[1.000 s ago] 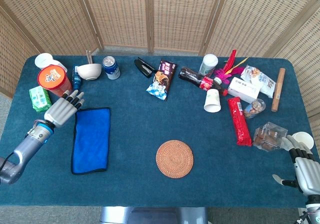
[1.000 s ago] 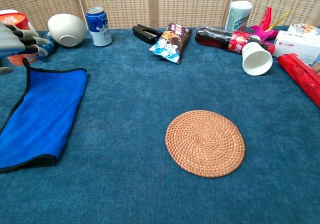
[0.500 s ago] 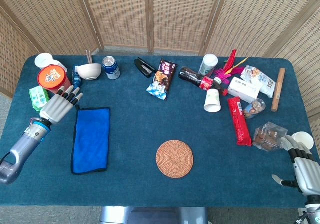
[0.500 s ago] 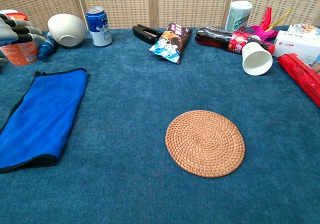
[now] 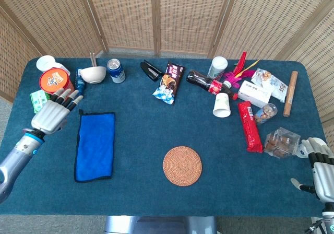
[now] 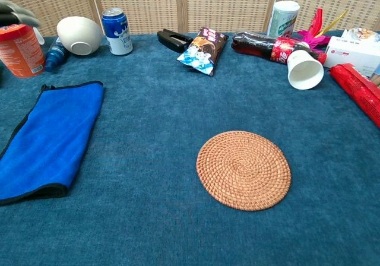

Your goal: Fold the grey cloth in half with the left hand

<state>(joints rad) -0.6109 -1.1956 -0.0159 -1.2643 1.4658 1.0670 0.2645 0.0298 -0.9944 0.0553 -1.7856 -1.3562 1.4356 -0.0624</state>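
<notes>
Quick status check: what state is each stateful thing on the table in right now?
Blue cloth: folded, flat, not held.
Left hand: open, left of the cloth, holding nothing.
Right hand: open, holding nothing.
Paper cup: tipped on its side.
Cola bottle: lying down.
Blue can: upright.
White bowl: upright.

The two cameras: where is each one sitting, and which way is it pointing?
Head view: high above the near table edge, looking steeply down on the whole table; shows the left robot hand and right robot hand.
Chest view: low at the near edge, looking across the table toward the screen; only fingertips of the left robot hand show.
Shared: blue cloth, round mat, can.
</notes>
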